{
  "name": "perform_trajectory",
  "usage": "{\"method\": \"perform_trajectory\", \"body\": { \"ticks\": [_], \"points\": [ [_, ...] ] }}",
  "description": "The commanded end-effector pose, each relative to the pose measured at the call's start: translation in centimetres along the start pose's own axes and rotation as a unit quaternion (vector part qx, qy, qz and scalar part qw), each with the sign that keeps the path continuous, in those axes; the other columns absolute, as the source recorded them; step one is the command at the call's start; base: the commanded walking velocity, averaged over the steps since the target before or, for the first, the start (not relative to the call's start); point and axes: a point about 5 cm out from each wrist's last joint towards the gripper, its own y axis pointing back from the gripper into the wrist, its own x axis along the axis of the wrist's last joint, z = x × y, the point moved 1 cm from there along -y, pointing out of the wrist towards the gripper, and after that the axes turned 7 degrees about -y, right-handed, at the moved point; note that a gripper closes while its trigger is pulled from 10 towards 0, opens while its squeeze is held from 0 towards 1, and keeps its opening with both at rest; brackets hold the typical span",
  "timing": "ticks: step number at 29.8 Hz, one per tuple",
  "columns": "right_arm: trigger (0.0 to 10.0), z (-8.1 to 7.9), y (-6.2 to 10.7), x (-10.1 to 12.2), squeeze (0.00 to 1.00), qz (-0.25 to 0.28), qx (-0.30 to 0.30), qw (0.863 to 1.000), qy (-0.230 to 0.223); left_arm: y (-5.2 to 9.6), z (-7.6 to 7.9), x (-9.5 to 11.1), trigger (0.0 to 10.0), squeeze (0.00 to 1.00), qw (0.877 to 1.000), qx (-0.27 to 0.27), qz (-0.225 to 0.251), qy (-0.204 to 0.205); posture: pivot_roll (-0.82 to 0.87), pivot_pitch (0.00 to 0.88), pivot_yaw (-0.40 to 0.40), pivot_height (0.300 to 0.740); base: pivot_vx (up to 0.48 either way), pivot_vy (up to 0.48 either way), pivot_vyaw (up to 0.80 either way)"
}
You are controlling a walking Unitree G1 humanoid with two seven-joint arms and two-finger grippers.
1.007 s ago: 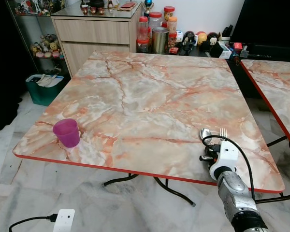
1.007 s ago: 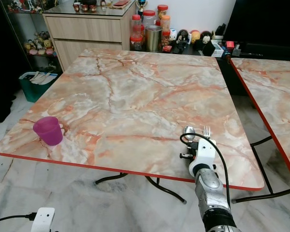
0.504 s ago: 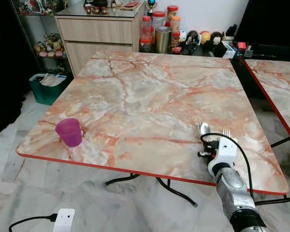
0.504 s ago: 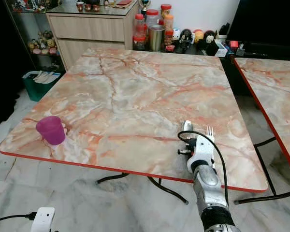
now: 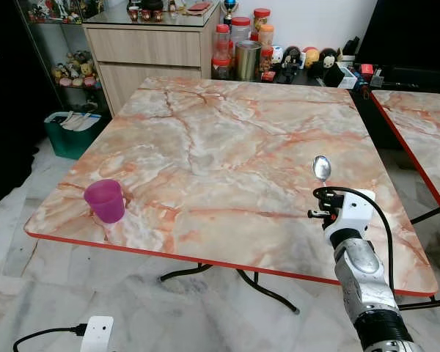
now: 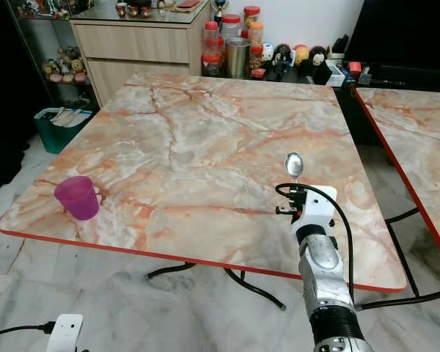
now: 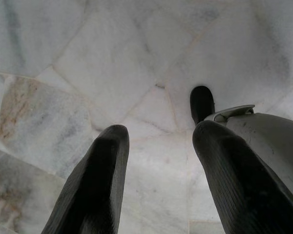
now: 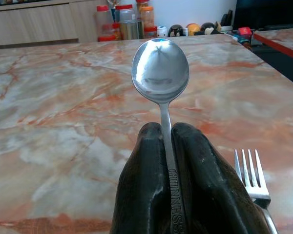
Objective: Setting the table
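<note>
My right gripper (image 8: 167, 134) is shut on the handle of a silver spoon (image 8: 160, 70). It holds the spoon at a slant above the marble table (image 5: 220, 147), near the front right edge, with the bowl (image 5: 321, 167) pointing forward. A fork (image 8: 252, 178) lies flat on the table just beside the gripper. A purple cup (image 5: 105, 200) stands near the table's front left corner, far from the gripper. My left gripper (image 7: 158, 141) hangs open over the marble floor, nothing between its fingers.
Jars, a metal tin (image 5: 244, 60) and small figurines line the table's far edge by a wooden cabinet (image 5: 143, 44). A second marble table (image 5: 418, 125) stands to the right. A green bin (image 5: 70, 132) is on the floor at left.
The right gripper has risen off the table with the spoon, which now points forward at a slant. The fork stays lying on the table. The cup has not moved.
</note>
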Motion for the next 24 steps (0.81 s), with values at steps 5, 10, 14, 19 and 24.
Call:
{"method": "perform_trajectory", "body": {
  "ticks": [5,10,14,19,24],
  "points": [
    [10.0,0.2,-0.2,1.5,0.00,0.024,0.000,1.000,0.005,0.0,-0.2,0.2,10.0,0.00,1.000,-0.001,0.000,-0.013,0.08,0.000,-0.017,0.740,0.000,-0.151,0.00],
    [10.0,0.2,-0.3,2.1,0.00,0.035,0.002,0.999,0.008,0.0,-0.2,0.3,10.0,0.00,1.000,-0.002,0.000,-0.013,0.08,0.000,-0.019,0.740,0.000,-0.253,0.00],
    [10.0,0.1,-0.4,2.5,0.00,0.040,0.003,0.999,0.013,0.0,-0.1,0.3,10.0,0.00,1.000,-0.002,0.000,-0.012,0.07,0.000,-0.021,0.740,0.000,-0.257,0.00],
    [10.0,0.0,-0.4,2.8,0.00,0.045,0.007,0.999,0.019,0.0,-0.1,0.4,10.0,0.00,1.000,-0.002,0.001,-0.011,0.07,0.000,-0.022,0.740,0.000,0.000,0.00],
    [10.0,0.0,-0.4,3.0,0.00,0.046,0.007,0.999,0.021,-0.1,-0.1,0.5,10.0,0.00,1.000,-0.003,0.001,-0.011,0.07,0.000,-0.021,0.740,0.000,0.000,0.00]
  ]
}}
